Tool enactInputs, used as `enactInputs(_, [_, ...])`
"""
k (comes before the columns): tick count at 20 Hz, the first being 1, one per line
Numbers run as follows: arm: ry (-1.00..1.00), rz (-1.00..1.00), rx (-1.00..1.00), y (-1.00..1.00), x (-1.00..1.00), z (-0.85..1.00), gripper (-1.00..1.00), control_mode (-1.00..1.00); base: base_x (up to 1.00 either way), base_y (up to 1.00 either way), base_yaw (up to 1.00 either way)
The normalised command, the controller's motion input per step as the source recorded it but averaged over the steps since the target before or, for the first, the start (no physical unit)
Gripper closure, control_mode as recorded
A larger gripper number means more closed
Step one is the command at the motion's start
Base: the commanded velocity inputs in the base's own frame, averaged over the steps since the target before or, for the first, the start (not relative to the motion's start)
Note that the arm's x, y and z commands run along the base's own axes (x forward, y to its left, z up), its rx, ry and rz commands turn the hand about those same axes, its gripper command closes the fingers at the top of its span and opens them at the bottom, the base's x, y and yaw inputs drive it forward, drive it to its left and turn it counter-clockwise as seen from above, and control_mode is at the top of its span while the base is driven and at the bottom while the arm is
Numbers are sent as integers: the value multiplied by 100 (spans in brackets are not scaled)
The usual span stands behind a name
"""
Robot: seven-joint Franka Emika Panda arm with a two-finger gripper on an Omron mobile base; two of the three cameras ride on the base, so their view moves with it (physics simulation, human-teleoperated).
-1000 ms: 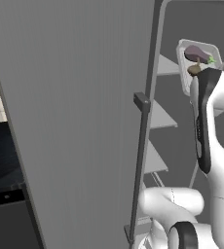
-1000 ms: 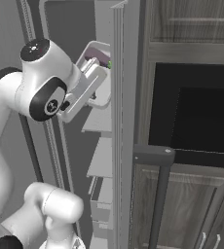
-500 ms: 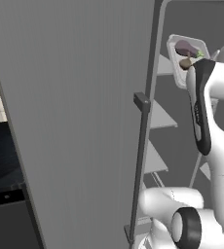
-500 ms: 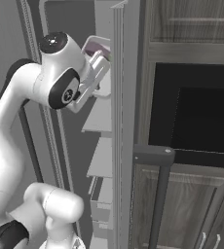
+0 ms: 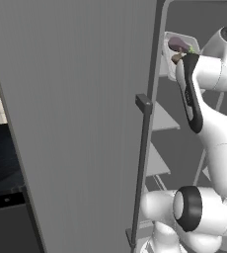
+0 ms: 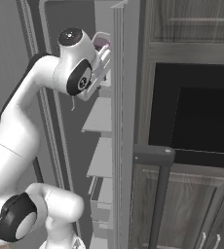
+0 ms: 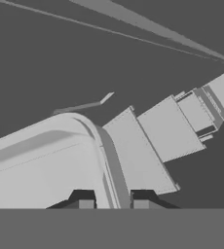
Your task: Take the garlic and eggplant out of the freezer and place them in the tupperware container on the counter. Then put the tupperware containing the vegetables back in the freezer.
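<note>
My gripper [image 7: 113, 203] is shut on the rim of the white tupperware container [image 7: 41, 165], whose wall stands between the two fingertips. The arm holds the container [image 5: 170, 49] high inside the open freezer, tilted, at the level of the top shelves. The purple eggplant [image 5: 178, 45] and the brownish garlic [image 5: 176, 58] lie in it, just above the dark hand. From the right the container [image 6: 103, 38] peeks out behind the arm's wrist, with a bit of the eggplant [image 6: 102, 44] showing. A strip of the black counter [image 5: 1, 153] lies left of the freezer door [image 5: 76, 123].
Pale grey freezer shelves [image 5: 162, 118] [image 6: 102, 119] step down below the held container. The door's dark bar handle [image 5: 142, 163] is near the arm. Dark wood cabinets and a black oven [image 6: 201, 121] flank the freezer on the right, with a bar handle [image 6: 155, 194] in front.
The arm has lifted the container with the vegetables higher and pushed it further into the freezer. The grip has stayed shut on its rim.
</note>
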Motion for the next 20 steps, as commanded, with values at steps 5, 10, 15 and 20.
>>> enactInputs(5, [0, 2, 0, 0, 66, 0, 100, -100, 0, 0, 0])
enactInputs(10, [0, 6, 0, 0, 62, 0, 100, -100, 0, 0, 0])
enactInputs(15, [0, 7, 0, -9, 57, 0, 100, -100, 0, 0, 0])
enactInputs(20, [0, 7, 0, -3, 63, 0, 100, -100, 0, 0, 0])
